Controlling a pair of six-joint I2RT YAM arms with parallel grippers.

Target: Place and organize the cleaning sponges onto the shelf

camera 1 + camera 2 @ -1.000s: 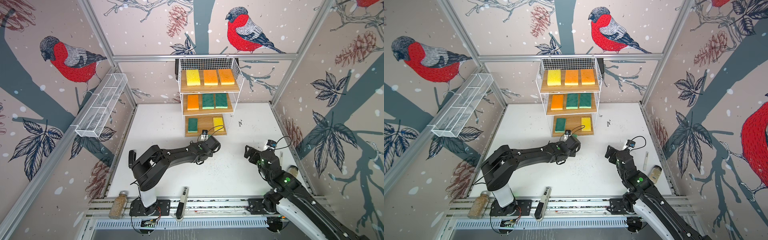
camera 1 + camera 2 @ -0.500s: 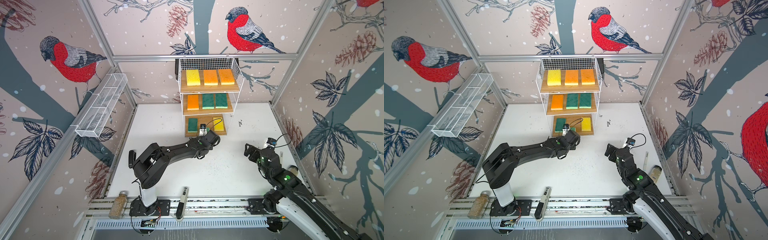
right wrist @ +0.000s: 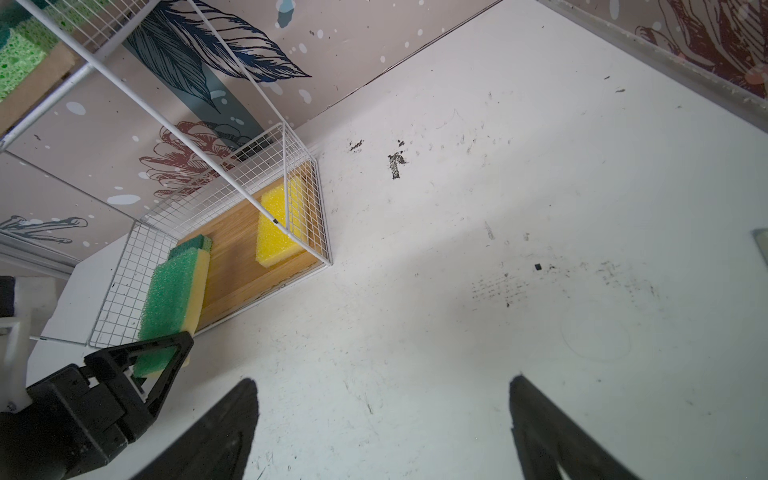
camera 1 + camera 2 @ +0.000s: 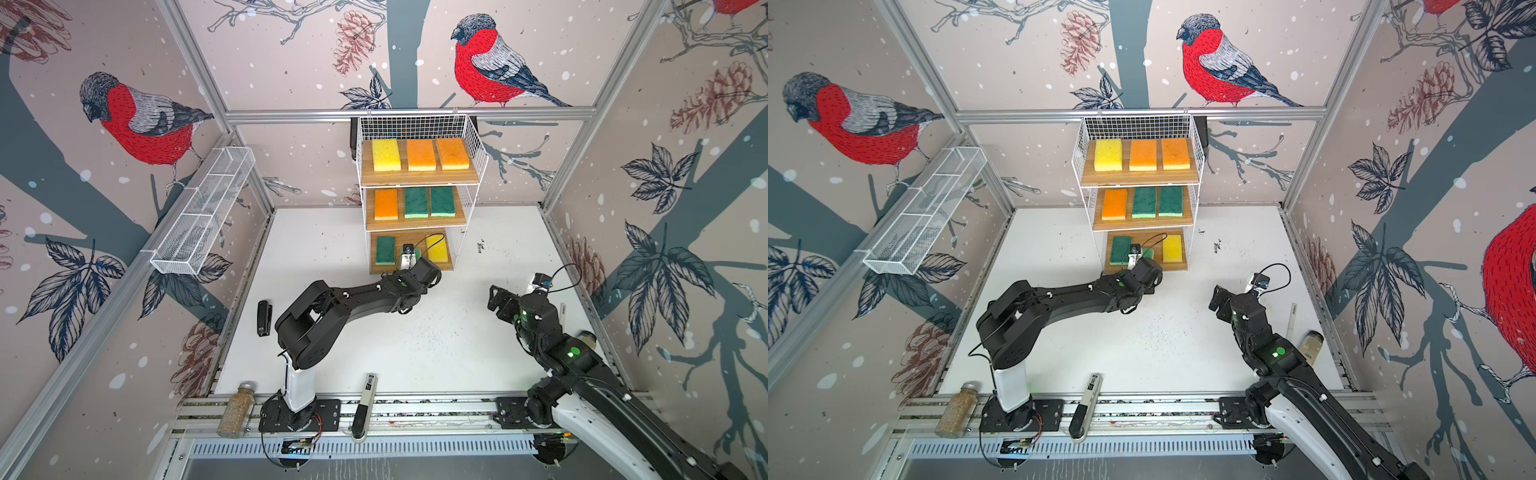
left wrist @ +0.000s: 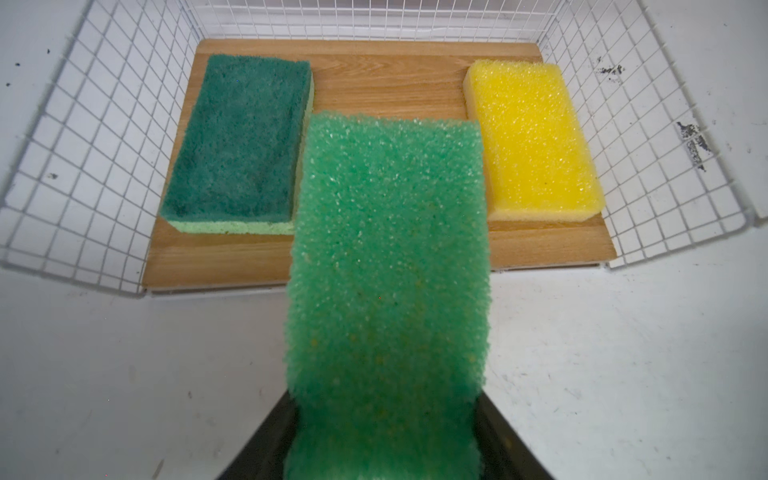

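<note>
Hiding most of the left fingers (image 5: pixel 270 449), the light green sponge (image 5: pixel 386 270) clamped between them; right fingers (image 3: pixel 220 436) apart, bases cropped.

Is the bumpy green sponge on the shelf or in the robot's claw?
In the claw: the left gripper pinches the green sponge, its front end over the shelf's bottom board.

Light is bright and even, edges bow, the near green sponge (image 5: pixel 386 291) blurs

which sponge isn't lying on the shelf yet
The light green sponge gripped in the left claw. It is held in the air at the shelf's bottom tier, while all the others lie flat on its boards.
</note>
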